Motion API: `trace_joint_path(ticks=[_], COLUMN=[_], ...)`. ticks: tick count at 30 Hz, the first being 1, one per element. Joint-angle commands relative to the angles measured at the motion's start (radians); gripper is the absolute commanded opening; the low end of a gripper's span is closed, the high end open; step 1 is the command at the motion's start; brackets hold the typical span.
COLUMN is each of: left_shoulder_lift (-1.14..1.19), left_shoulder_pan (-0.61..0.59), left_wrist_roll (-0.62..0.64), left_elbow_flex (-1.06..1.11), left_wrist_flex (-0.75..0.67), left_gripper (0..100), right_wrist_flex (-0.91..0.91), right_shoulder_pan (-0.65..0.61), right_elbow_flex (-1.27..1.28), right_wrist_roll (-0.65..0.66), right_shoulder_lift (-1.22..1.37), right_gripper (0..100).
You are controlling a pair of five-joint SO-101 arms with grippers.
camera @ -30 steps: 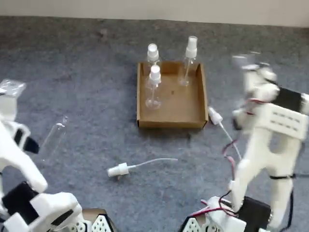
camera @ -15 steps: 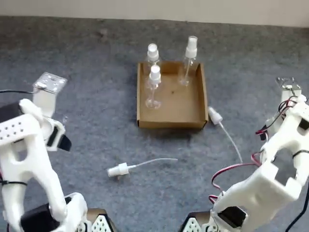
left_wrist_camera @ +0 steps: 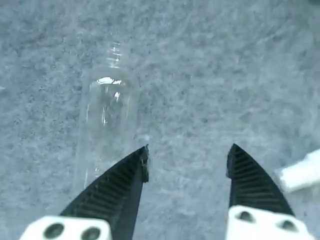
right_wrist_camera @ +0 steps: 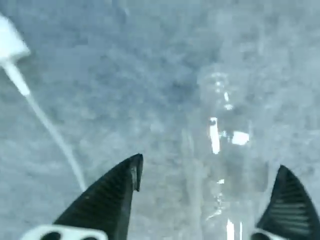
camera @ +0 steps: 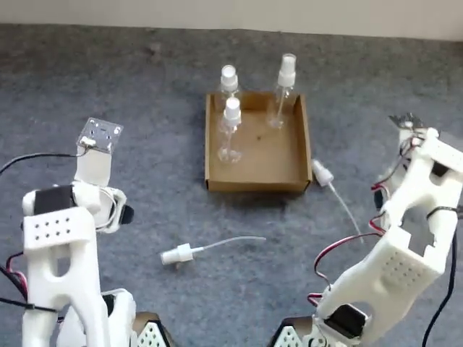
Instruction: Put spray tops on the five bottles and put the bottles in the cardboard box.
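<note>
Three capped bottles [camera: 230,130] stand at the cardboard box [camera: 268,163], the rearmost perhaps just behind it. One spray top [camera: 181,254] lies before the box, another spray top [camera: 321,173] beside its right wall. Left of the box the left gripper [left_wrist_camera: 187,160], jaws apart, hangs over a bare bottle [left_wrist_camera: 105,125]. Right of the box the right gripper [right_wrist_camera: 207,172], likewise spread, hangs over a second bare bottle [right_wrist_camera: 225,140].

Three topped bottles [camera: 231,130] upright in box [camera: 257,185]; two spray tops [camera: 181,254] loose.

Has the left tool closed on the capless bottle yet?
No, the left tool stands open, and the capless bottle lies ungripped next to one finger.
</note>
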Motion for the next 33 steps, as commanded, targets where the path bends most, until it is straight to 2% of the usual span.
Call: trace_joint_path(ticks=[1, 5, 10, 13, 20, 24, 33], left_shoulder_lift=[-0.051, -0.062, -0.062, -0.062, -0.062, -0.062, -0.062], left_shoulder_pan=[0.028, 0.025, 0.022, 0.022, 0.024, 0.024, 0.027], left_wrist_roll=[0.103, 0.152, 0.149, 0.149, 0.149, 0.149, 0.149], left_elbow_flex=[0.051, 0.137, 0.220, 0.229, 0.231, 0.231, 0.232], left_wrist_flex=[-0.100, -0.195, -0.281, -0.284, -0.285, -0.285, -0.284], left_gripper=[22, 22, 22, 22, 22, 22, 22], right_wrist_flex=[0.035, 0.071, 0.160, 0.159, 0.044, -0.019, -0.133], right_shoulder_pan=[-0.061, -0.151, -0.357, -0.414, -0.418, -0.412, -0.390], right_elbow_flex=[-0.133, -0.245, -0.311, -0.311, -0.168, -0.062, 0.070], right_wrist_roll=[-0.140, -0.258, -0.259, -0.262, -0.255, -0.199, -0.201], right_shoulder_lift=[-0.044, -0.077, -0.079, -0.076, -0.077, -0.077, -0.077], right_gripper=[34.1, 34.1, 33.9, 33.9, 33.9, 33.9, 31.9])
